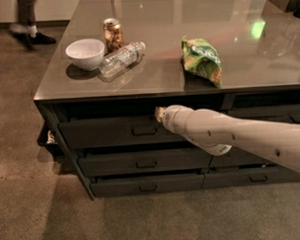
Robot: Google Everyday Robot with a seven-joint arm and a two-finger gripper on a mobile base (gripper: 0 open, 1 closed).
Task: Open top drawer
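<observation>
Reaching in from the right, the robot's pale arm puts the tool (160, 114) at the upper edge of the wide dark grey-black top drawer (106, 132), just right of and above its small rectangular pull handle (144, 130). Whether the tool is released or clenched: cannot tell, its tip is lost against the dark front. The top drawer sits directly under the glossy grey desk (153, 82), above two lower-fronted drawers.

Risks, as judged: the tool looks off the handle, so a pull could slip and move nothing. A jerky pull could shake the desk and roll the clear plastic bottle (121, 58) lying on its side against the white bowl (86, 53).

Writing: the green snack bag (202, 61) has pale lettering and the patterned can (112, 34) a printed label; neither is readable.
</observation>
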